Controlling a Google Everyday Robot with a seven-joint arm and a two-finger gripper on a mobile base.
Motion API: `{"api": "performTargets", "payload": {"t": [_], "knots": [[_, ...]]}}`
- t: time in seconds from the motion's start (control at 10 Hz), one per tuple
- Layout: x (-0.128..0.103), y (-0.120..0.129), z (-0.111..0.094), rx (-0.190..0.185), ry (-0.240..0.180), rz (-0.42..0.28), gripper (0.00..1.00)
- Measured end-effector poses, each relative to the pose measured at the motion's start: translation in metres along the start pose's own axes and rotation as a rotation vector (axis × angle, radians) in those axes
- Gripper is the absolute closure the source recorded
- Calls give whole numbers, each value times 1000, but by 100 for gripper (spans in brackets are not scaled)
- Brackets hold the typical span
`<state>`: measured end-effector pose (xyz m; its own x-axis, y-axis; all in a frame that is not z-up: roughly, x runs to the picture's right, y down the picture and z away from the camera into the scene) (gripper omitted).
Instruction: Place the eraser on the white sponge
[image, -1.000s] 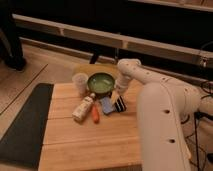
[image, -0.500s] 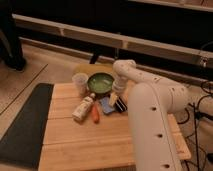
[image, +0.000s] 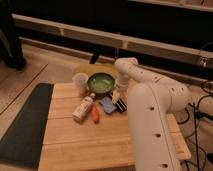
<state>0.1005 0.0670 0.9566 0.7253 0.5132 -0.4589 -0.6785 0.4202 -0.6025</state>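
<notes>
The eraser (image: 120, 105), a small black block with thin white stripes, lies on the wooden table (image: 75, 142) right of centre. The white sponge (image: 106, 104), a flat pale bluish pad, lies just left of it; I cannot tell whether they touch. My gripper (image: 117, 96) hangs at the end of the white arm (image: 150, 115), low over the spot where the eraser and sponge meet, beside the green bowl. The arm hides the table's right part.
A green bowl (image: 100, 82) stands behind the sponge, with a pale cup (image: 80, 82) to its left. A white bottle and an orange carrot-like stick (image: 95, 114) lie left of the sponge. A dark mat (image: 22, 125) lies on the floor on the left.
The arm's elbow and big forearm have swung leftward in the view. The gripper has stayed low by the eraser and sponge, shifting only slightly. The objects on the table have not moved.
</notes>
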Motion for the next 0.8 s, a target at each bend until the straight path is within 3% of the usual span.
{"api": "performTargets", "payload": {"t": [0.6,0.7,0.8], "knots": [[3,-3,3,0,2,25,35],[3,-4,4,2,2,24,39],[2,-3,3,3,0,22,49]]}}
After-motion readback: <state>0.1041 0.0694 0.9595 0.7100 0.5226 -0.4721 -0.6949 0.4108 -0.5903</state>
